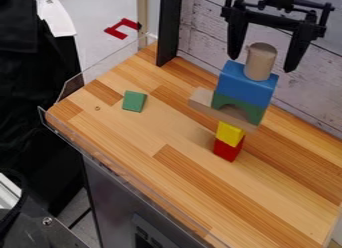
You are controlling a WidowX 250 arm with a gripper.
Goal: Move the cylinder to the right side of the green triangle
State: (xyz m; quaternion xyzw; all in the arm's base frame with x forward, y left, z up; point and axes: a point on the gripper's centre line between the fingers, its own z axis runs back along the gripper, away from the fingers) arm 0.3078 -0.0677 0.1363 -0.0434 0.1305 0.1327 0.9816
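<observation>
Camera view; clock directions taken from the centre of view. Gripper (261, 64): 1 o'clock, pointing down, open, jaws wide apart, one showing to each side of the cylinder (259, 63). Contact with it: cannot tell. Cylinder: plain wood, upright, between 1 and 2 o'clock, on top of a stack. Stack below it, top to bottom: blue block (246, 85); green arch (256, 112); wood plank (201, 101), slanting from 10 toward 4 o'clock; yellow block (230, 133); red block (228, 150), resting on the table (167, 192). Green triangle (133, 101): on table at 10 o'clock, well apart from stack; its visible face looks four-sided. Dark post (169, 29): 12 o'clock. Red piece (115, 32): 11 o'clock, beyond the table.
</observation>
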